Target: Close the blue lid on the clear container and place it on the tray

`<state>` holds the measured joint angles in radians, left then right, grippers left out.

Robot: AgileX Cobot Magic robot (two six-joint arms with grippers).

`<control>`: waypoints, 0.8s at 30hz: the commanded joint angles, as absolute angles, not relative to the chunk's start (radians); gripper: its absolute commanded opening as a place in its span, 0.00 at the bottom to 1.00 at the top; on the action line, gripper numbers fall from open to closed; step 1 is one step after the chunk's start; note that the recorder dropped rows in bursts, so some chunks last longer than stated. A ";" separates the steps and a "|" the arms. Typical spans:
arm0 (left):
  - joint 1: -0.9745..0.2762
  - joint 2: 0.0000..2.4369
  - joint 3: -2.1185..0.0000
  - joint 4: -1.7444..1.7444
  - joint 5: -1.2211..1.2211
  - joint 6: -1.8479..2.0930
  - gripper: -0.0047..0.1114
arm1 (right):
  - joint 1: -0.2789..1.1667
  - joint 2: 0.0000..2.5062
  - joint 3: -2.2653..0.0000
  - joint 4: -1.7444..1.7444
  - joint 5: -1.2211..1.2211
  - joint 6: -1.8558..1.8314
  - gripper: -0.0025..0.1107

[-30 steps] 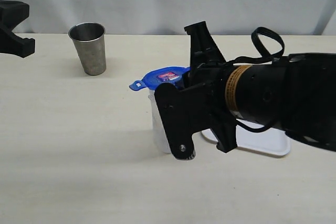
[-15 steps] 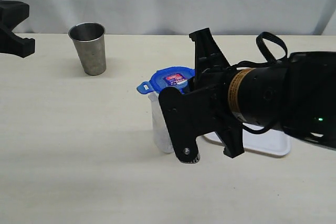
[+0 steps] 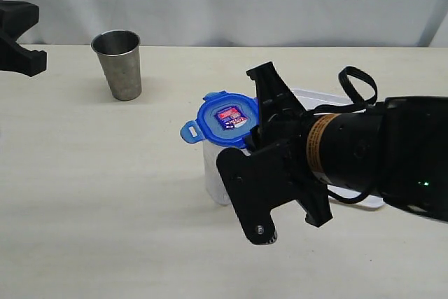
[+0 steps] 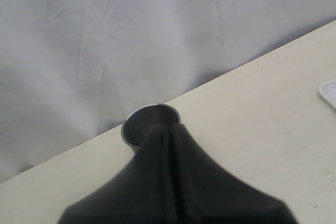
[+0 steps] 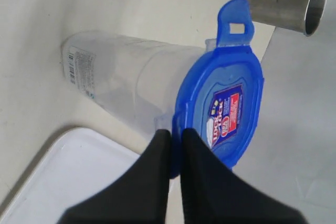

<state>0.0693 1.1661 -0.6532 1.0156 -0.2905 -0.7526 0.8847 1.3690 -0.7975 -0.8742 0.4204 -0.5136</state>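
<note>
The blue lid (image 3: 225, 118) (image 5: 223, 114) sits tilted over the mouth of the clear container (image 3: 213, 176) (image 5: 123, 85), which stands upright on the table. My right gripper (image 5: 176, 135) is shut on the lid's near edge, one finger on each side of a flap. Behind the right arm, the white tray (image 3: 364, 197) (image 5: 79, 174) shows only in part. My left gripper (image 4: 168, 129) is shut and holds nothing, far off at the left edge (image 3: 17, 40) of the exterior view.
A steel cup (image 3: 119, 63) (image 4: 149, 127) (image 5: 283, 3) stands at the back left of the beige table. A white cloth backdrop closes the far side. My right arm's bulky black body (image 3: 350, 159) fills the right foreground.
My right gripper has come down and toward the front, tipping the blue lid more steeply so its top faces the camera. The container and left arm have stayed put.
</note>
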 commanded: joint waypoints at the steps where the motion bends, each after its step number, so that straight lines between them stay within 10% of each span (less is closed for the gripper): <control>1: 0.070 1.168 -0.652 1.011 -0.298 -0.759 0.04 | 0.886 1.363 -0.792 -0.885 0.415 -0.519 0.07; 24: 0.070 1.168 -0.652 1.011 -0.298 -0.759 0.04 | 0.886 1.308 -0.792 -0.951 0.381 -0.378 0.46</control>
<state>0.0693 1.1661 -0.6532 1.0156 -0.2905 -0.7526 0.8847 1.3337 -0.7934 -0.9460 0.4122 -0.4316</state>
